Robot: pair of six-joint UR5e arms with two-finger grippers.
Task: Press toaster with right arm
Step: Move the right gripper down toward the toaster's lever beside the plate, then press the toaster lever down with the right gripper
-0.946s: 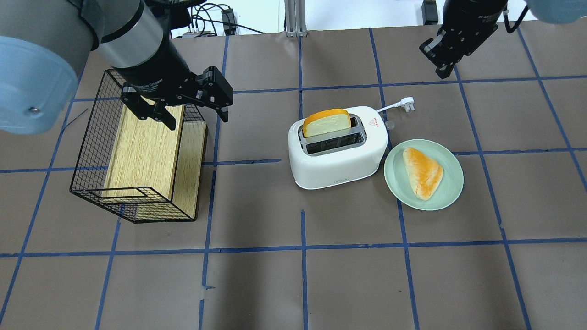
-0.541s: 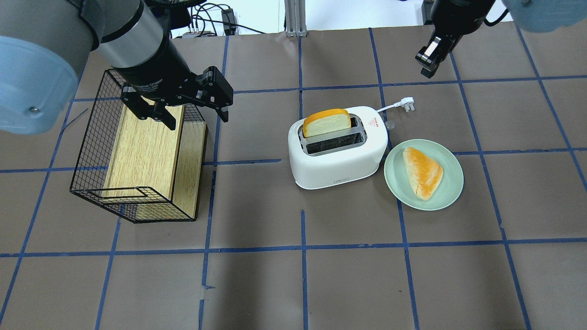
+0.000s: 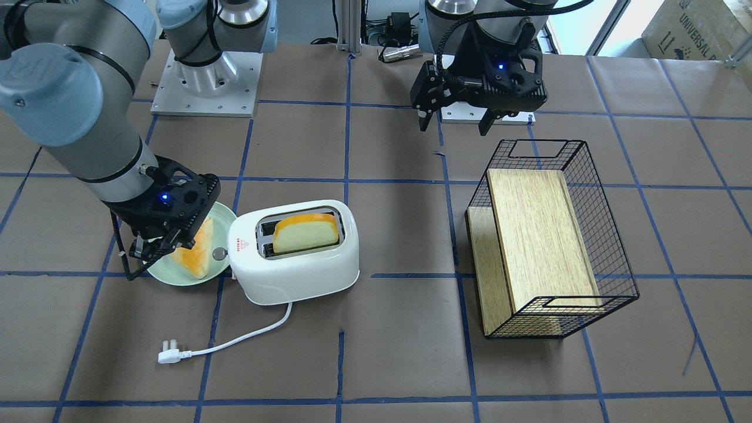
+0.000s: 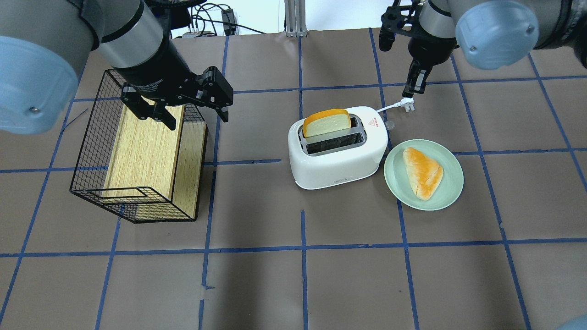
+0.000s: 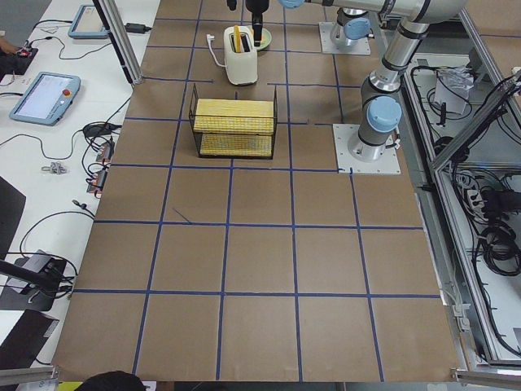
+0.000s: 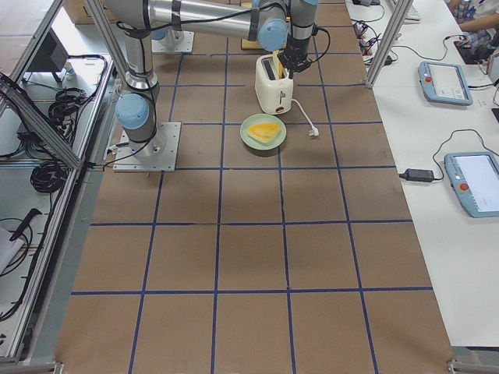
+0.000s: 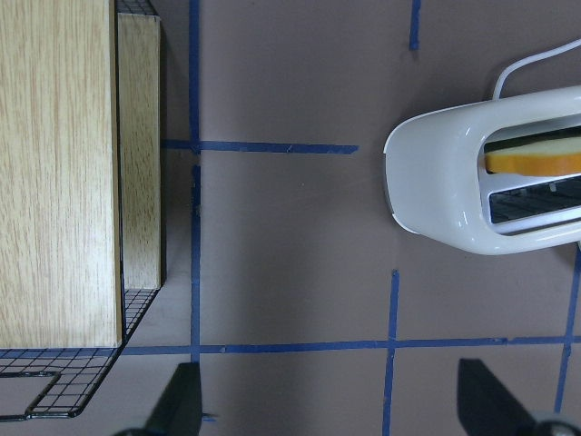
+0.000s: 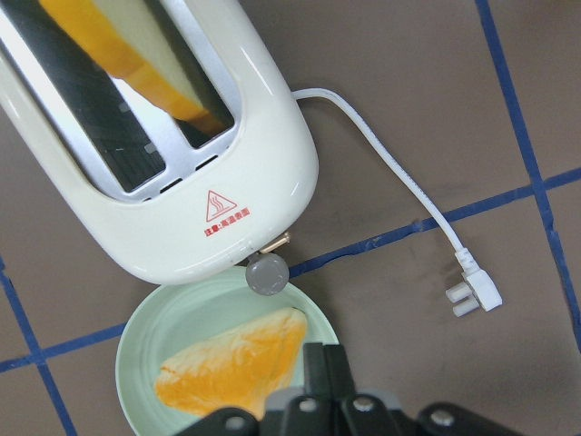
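Observation:
The white two-slot toaster point(image 4: 337, 160) stands mid-table with a bread slice point(image 4: 326, 123) upright in its far slot. Its round silver knob point(image 8: 267, 273) is on the end facing the plate, below the red label. The cord runs to a loose plug point(image 4: 407, 104). My right gripper point(image 4: 411, 87) is shut and empty, fingers pointing down. It hangs above the table just off the toaster's knob end, over the plate's edge in the front view point(image 3: 154, 247). My left gripper point(image 4: 197, 120) is open and empty above the bare table between the wire basket and the toaster.
A green plate point(image 4: 454, 183) with a triangular piece of bread point(image 4: 423, 172) sits right beside the toaster's knob end. A black wire basket point(image 4: 91, 137) holding a wooden block point(image 4: 142, 151) lies on the left side of the table.
My right gripper has swung left from the far right corner toward the toaster's knob end and turned its fingers downward. The left arm, toaster and plate have not moved.

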